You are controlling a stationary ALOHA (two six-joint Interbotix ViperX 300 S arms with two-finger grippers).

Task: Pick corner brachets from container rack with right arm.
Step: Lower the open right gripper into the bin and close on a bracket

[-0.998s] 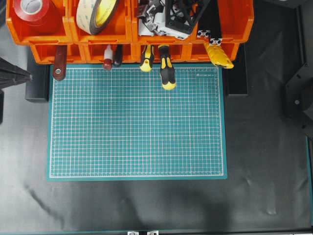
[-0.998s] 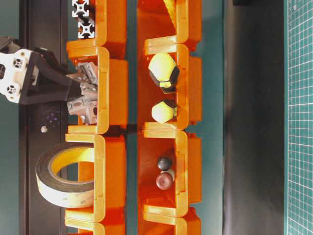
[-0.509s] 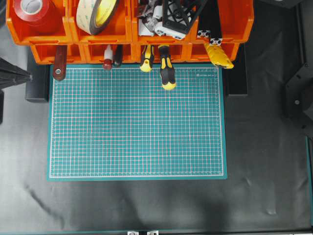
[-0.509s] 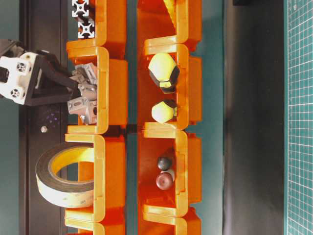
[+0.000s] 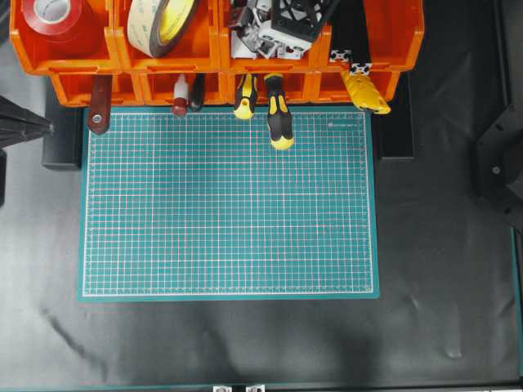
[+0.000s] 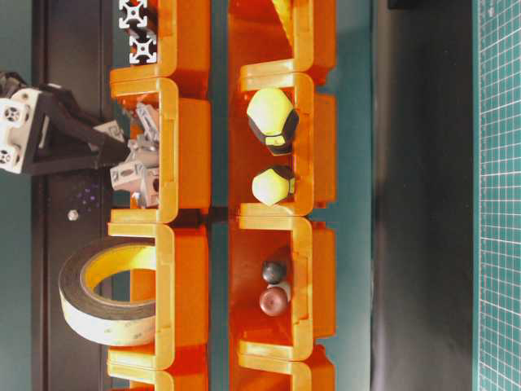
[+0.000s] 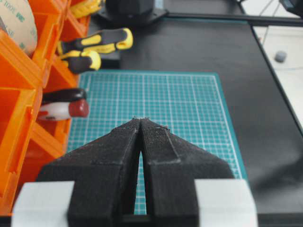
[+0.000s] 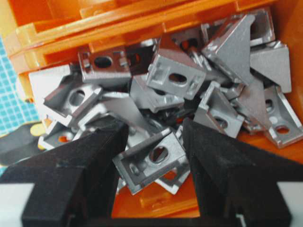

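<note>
Silver brackets (image 8: 189, 94) heaped in an orange rack (image 5: 270, 61) bin, top centre of the overhead frame.

The right claw (image 8: 154, 156) reaches into that bin, its two black fingers (image 8: 94, 156) pressed against either side of one bracket (image 8: 151, 158); the overhead view cuts the arm off at the top edge. The left claw (image 7: 141, 124), tips together, points sideways toward the green mat (image 7: 189, 104) from off its left edge, holding nothing.
</note>
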